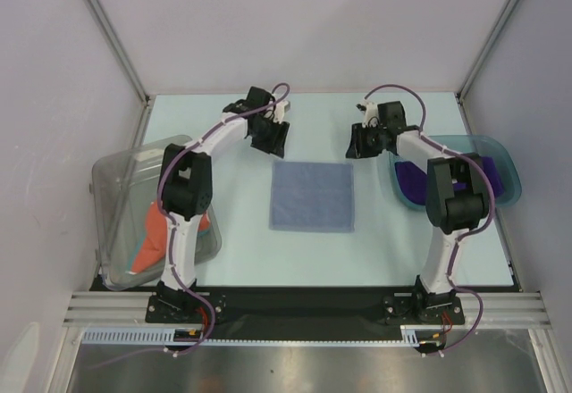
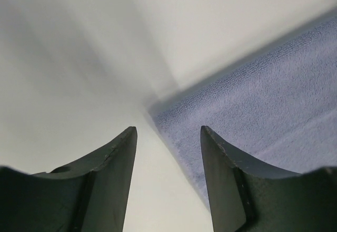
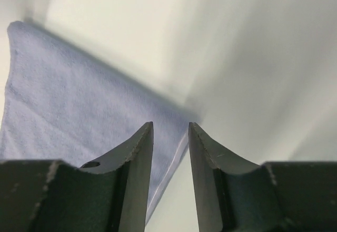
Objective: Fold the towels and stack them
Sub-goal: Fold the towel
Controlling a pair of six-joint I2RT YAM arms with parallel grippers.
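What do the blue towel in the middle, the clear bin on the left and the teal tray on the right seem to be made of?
Blue towel: soft terry-like cloth, matte; the left wrist view shows a fine looped nap.
Clear bin: probably rigid plastic, glossy and see-through.
Teal tray: likely tinted translucent plastic, with a smooth rim.

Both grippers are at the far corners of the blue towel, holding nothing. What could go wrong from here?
1. The left gripper is open over the towel corner; closing too high could miss the cloth.
2. The right gripper straddles only the towel's edge, so a thin pinch might slip.
3. Uneven grabs would skew the fold.
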